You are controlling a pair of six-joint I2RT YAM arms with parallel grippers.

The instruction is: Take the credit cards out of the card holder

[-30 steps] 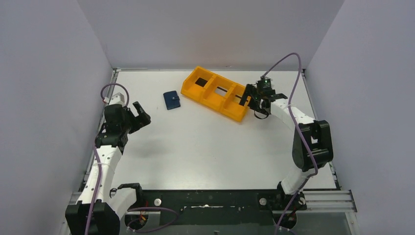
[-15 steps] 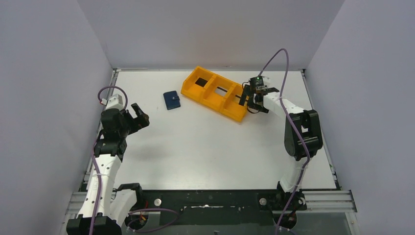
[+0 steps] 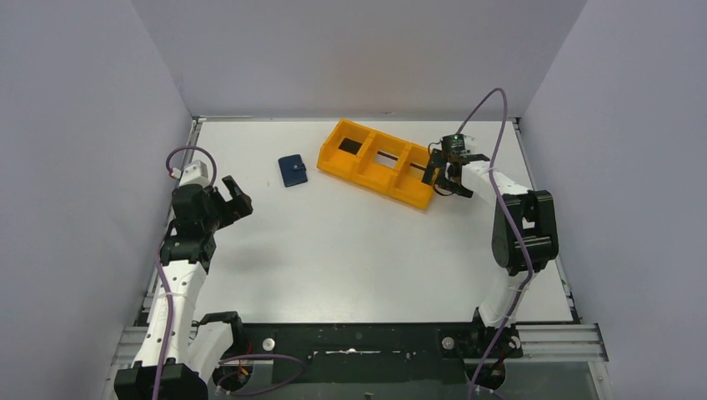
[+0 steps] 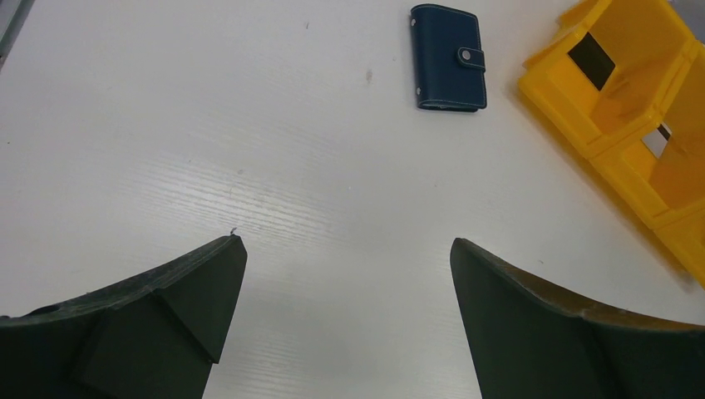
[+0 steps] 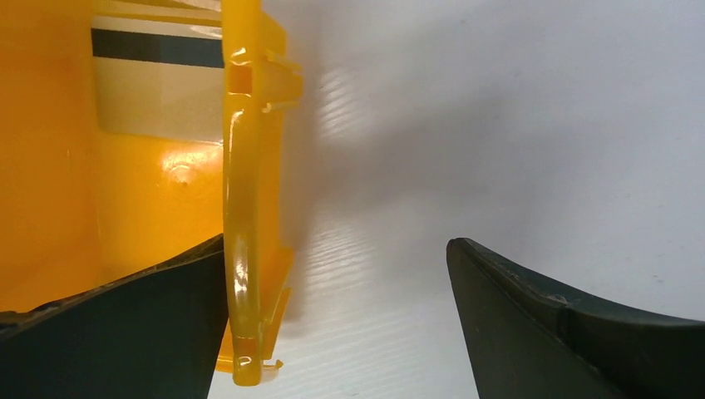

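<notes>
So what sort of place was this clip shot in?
Probably a lab robot test cell: a white table boxed in by plain pale panels, a left arm and a right arm bolted at its near edge, and staged props: an orange tray and a card holder.

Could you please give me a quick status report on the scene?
Left fingers open, empty. Right fingers open, straddling orange tray end wall. Card holder shut, untouched, nothing blocking it.

Overhead and left wrist views share the card holder (image 3: 292, 171).
</notes>
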